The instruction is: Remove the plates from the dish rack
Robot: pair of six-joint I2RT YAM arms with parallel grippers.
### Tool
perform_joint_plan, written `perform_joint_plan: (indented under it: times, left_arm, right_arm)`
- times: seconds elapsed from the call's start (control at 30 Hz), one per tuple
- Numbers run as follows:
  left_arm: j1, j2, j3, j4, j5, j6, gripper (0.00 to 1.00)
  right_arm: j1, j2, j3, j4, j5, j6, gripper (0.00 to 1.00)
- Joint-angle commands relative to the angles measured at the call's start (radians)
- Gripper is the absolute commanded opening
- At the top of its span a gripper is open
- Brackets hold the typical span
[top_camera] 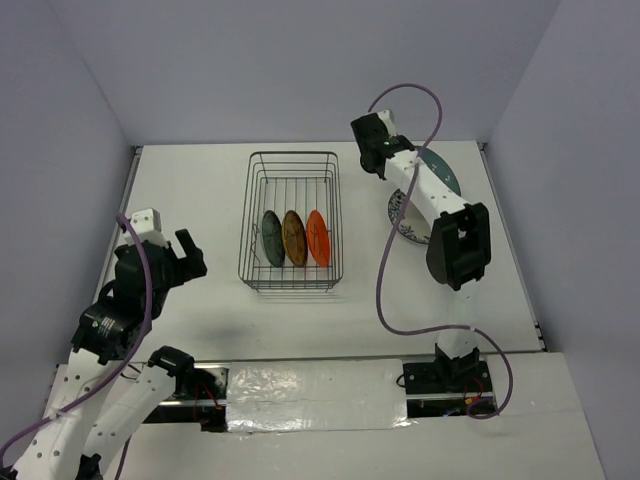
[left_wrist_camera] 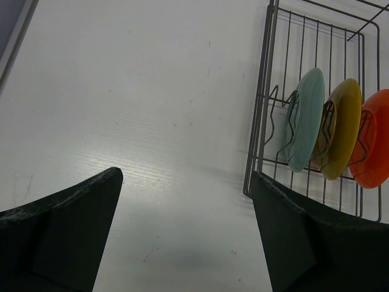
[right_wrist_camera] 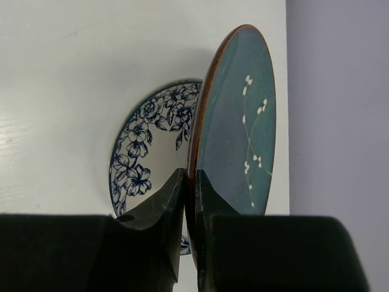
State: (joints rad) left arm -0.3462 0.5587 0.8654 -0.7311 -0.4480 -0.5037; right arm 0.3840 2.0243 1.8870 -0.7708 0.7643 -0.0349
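Note:
The dark wire dish rack stands mid-table with three plates on edge in its prongs: a teal one, a yellow-brown one and an orange one. The left wrist view shows the rack with the same teal, yellow-brown and orange plates. My left gripper is open and empty, left of the rack. My right gripper is shut on the rim of a teal plate with an orange-brown rim, held on edge at the far right.
A white plate with blue flowers lies flat on the table under the held plate, right of the rack. The back wall stands close behind the held plate. A purple cable loops from the right arm over the table.

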Motion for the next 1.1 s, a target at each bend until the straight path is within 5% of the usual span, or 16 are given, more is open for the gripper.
perform_joint_plan:
  times: [0.0, 0.57, 1.07]
  left_arm:
    - [-0.008, -0.011, 0.003, 0.041, 0.000, -0.004, 0.99]
    - [-0.019, -0.042, 0.001, 0.042, 0.009, -0.001, 0.99]
    - [-0.025, -0.045, 0.001, 0.041, 0.005, -0.002, 1.00]
  right_arm:
    - [-0.017, 0.017, 0.072, 0.013, 0.161, 0.000, 0.00]
    - [-0.030, 0.086, -0.087, 0.013, 0.161, 0.093, 0.00]
    - [0.010, 0.001, -0.262, 0.070, -0.009, 0.181, 0.19]
